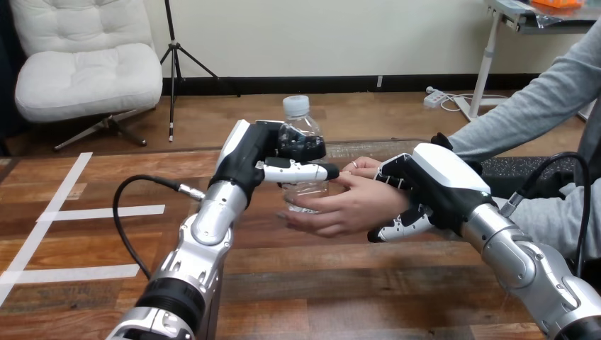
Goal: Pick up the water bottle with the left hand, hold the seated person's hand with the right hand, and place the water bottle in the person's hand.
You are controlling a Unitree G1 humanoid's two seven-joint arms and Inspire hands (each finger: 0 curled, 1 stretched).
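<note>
A clear water bottle (300, 134) with a white cap stands upright in the middle of the view. My left hand (262, 159) is shut on it from the left, thumb and fingers curled round its body. The person's hand (347, 205) reaches in from the right, palm turned towards the bottle, and cups the bottle's lower part. My right hand (432, 188) is at the person's wrist, its fingers curled over the top and its thumb (397, 228) underneath, so it grips the wrist.
The wooden table (319, 283) stretches in front of me. White tape strips (85, 212) mark its left side. A black cable (127, 212) loops beside my left forearm. The person's grey sleeve (524, 117) comes in from the upper right.
</note>
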